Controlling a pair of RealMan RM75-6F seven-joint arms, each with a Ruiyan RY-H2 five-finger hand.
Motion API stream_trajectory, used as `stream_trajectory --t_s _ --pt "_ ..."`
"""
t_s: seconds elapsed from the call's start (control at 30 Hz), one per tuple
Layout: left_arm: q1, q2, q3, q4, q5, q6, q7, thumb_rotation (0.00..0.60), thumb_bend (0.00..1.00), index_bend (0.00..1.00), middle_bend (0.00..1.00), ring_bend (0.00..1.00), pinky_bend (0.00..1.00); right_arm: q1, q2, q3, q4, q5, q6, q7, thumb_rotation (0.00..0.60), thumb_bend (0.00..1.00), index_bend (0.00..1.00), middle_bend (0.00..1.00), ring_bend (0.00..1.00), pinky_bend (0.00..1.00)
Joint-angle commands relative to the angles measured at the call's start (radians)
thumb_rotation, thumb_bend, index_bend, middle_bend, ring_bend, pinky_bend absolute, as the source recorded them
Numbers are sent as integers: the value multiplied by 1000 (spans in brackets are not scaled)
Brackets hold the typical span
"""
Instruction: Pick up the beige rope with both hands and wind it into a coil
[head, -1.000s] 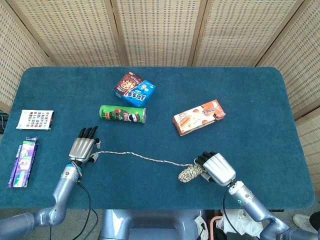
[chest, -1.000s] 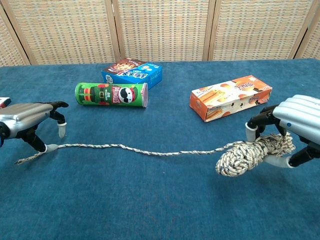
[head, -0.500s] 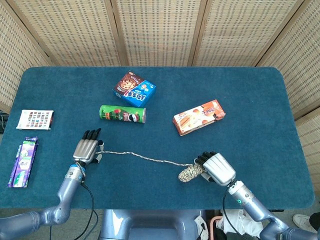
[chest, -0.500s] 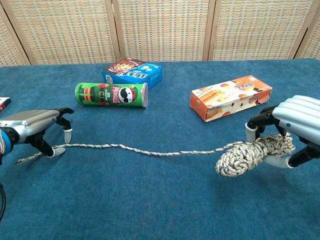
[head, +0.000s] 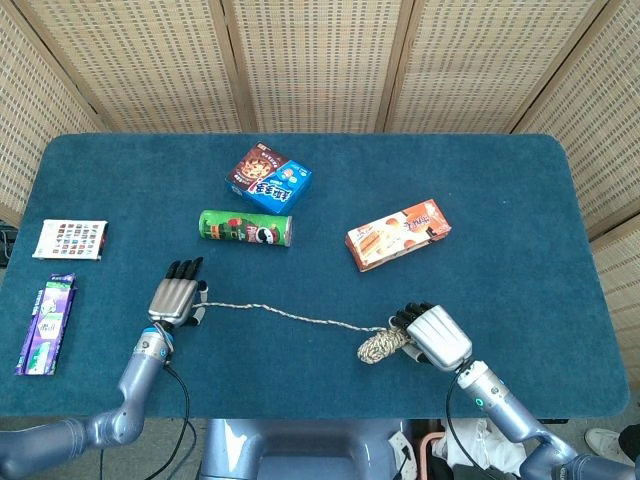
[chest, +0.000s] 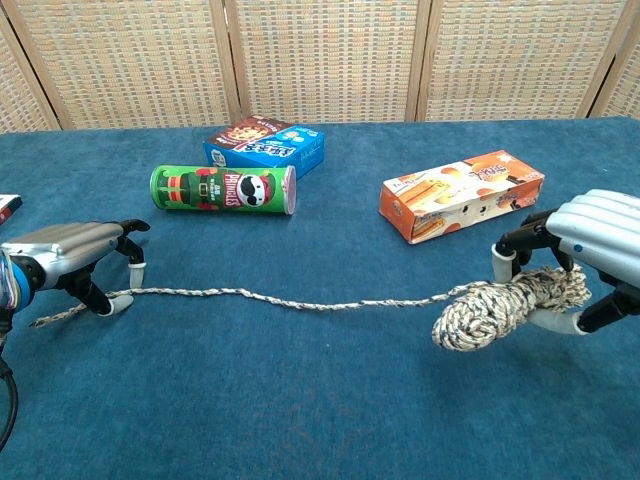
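The beige rope (head: 290, 317) lies stretched across the blue table from left to right, seen again as the rope (chest: 300, 302) in the chest view. Its right end is wound into a bundle (chest: 500, 305) that my right hand (chest: 600, 255) grips from above; the head view shows that hand (head: 435, 337) with the bundle (head: 378, 346) at its fingertips. My left hand (chest: 75, 262) hovers low over the rope's left end, its fingers apart and one fingertip (chest: 120, 300) at the rope. A short tail sticks out past it. In the head view my left hand (head: 175, 298) covers that end.
A green crisp can (head: 245, 229) lies behind the rope, with a blue cookie box (head: 269, 178) beyond it. An orange snack box (head: 398, 233) sits behind my right hand. A white card (head: 70, 239) and a purple packet (head: 45, 323) lie at the table's left edge.
My left hand has shifted slightly to the right along the rope and settled lower over it. The right hand and the bundle have not moved.
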Motion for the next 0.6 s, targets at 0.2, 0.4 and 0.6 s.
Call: stream_trajectory --t_s 0.2,0.4,0.6 --pt "-8 2 4 -4 -27 4 8 600 439 655 0 0 0 0 3 0 -2 -1 5 5 600 434 587 611 406 567" --pt "-5 9 8 -1 -22 22 -1 600 485 714 0 0 0 -1 6 -2 -7 -5 10 3 600 437 587 612 406 567" --pt "-4 16 11 7 -18 26 -13 600 499 732 0 0 0 -1 5 -2 -10 -6 11 0 600 438 587 612 406 567"
